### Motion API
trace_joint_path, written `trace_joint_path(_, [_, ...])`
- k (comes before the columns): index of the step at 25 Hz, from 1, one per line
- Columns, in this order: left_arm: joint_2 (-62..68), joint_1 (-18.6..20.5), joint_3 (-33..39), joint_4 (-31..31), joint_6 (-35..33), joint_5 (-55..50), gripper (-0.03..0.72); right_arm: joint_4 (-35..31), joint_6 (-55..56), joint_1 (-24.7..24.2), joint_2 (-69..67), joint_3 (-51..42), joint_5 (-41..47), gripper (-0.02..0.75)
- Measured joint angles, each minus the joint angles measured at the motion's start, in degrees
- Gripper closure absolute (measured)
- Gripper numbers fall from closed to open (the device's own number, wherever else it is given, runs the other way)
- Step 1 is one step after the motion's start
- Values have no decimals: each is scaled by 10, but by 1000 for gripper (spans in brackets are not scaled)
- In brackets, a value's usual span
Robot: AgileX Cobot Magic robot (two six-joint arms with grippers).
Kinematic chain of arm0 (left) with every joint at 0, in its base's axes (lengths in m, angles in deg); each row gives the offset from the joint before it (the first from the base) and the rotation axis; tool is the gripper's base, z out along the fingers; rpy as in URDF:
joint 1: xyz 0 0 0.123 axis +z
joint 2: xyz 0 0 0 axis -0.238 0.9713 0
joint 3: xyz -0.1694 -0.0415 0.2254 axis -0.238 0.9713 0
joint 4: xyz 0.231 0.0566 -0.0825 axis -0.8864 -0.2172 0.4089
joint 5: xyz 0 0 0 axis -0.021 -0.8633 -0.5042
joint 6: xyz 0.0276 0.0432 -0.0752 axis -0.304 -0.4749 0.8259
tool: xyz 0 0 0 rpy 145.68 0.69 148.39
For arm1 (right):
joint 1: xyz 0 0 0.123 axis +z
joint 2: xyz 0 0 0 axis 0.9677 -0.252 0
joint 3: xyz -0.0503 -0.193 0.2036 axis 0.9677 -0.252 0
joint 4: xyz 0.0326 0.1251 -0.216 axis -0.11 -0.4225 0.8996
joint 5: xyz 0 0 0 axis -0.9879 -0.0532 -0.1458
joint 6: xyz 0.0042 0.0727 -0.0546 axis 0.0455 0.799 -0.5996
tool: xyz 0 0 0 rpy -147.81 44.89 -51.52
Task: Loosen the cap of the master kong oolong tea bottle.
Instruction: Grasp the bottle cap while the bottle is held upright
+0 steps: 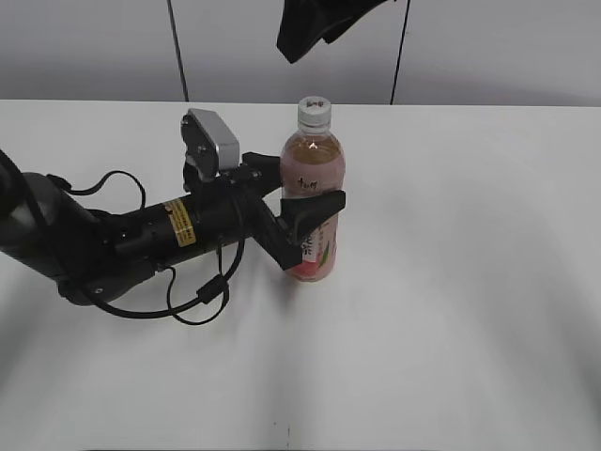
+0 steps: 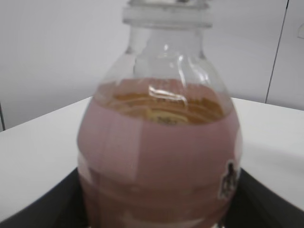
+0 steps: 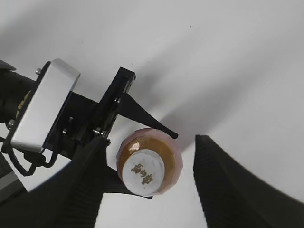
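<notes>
The master kong oolong tea bottle [image 1: 315, 155] stands upright on the white table, amber tea inside and a pink label around it. Its white cap [image 1: 315, 111] is on top. My left gripper [image 1: 302, 193] reaches in from the left and is shut on the bottle's middle. In the left wrist view the bottle [image 2: 159, 156] fills the frame between the black jaws. My right gripper [image 1: 319, 23] hangs above the bottle. In the right wrist view its open, empty fingers [image 3: 152, 185] straddle the cap [image 3: 144, 172] from above without touching it.
The white table [image 1: 470, 282] stretches out on all sides of the bottle. The left arm with its cables [image 1: 113, 240] lies low across the table's left half. Its silver wrist camera [image 3: 42, 107] sits close to the bottle's left. A grey wall stands behind.
</notes>
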Motion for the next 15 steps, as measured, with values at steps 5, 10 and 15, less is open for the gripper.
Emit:
trace_joint_path(5, [-4,0,2,-8,0,-17,178,0,0,0,0,0,0,298])
trace_joint_path(10, [-5,0,2,-14,1,-21,164,1,0,0,0,0,0,298])
trace_joint_path(15, [-23,0,4,-16,1,-27,148,1,0,0,0,0,0,298])
